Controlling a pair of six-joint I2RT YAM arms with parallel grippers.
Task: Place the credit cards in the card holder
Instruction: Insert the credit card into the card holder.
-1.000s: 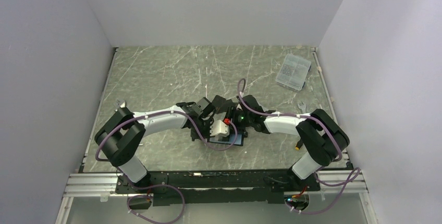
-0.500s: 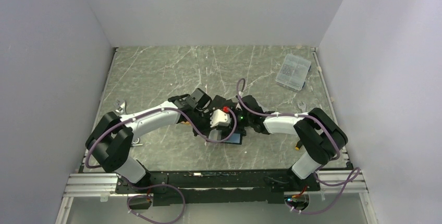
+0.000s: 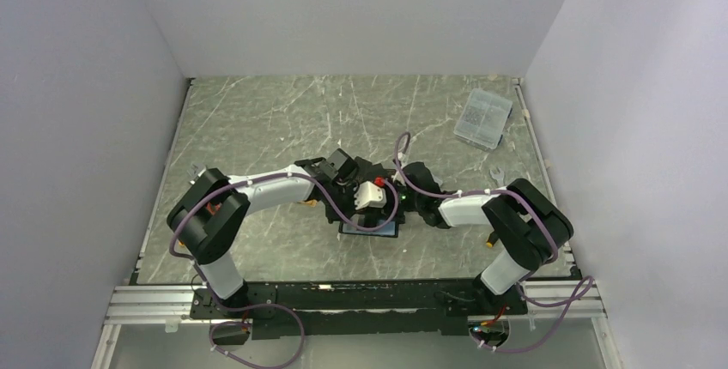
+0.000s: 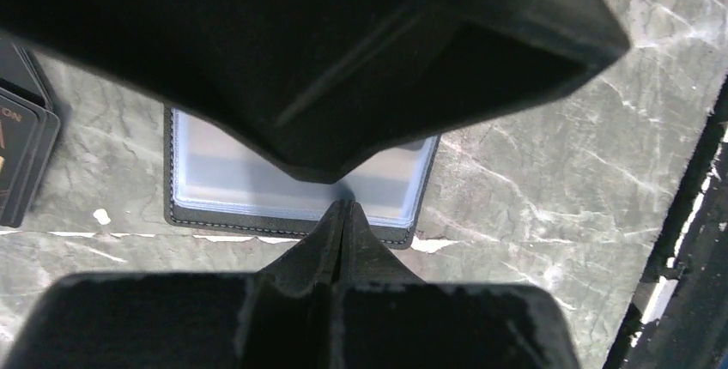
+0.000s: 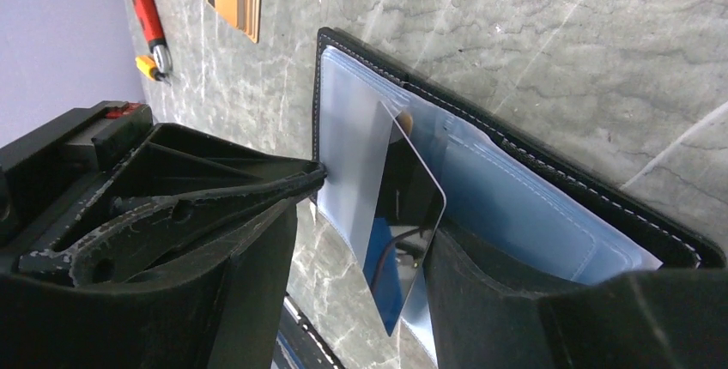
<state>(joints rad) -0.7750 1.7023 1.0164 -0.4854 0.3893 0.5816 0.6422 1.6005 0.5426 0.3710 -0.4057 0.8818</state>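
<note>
Robotics lab, by the look of it: a closed test cell. Plain white walls [image 3: 360, 9] box in the table [image 3: 257, 120] on 3 sides, and the top is a grey marble-look sheet w/ pale veins. The left arm [image 3: 266, 187] & the right arm [image 3: 468, 208], both white-and-black, are bolted to a metal rail [image 3: 146, 305] at the near edge. Purple cables [image 3: 302, 330] loop off the bases. A clear plastic box [image 3: 483, 117] lies at the far right corner.

top cam: fixed up high behind the arm bases [image 3: 221, 280], looks down over the whole surface [image 3: 257, 120]
left wrist cam: right up close, straight down past the left end effector [image 4: 341, 191]
right wrist cam: close, low, skimming sideways
overlap: all three catch the card holder [image 4: 215, 176]
</note>
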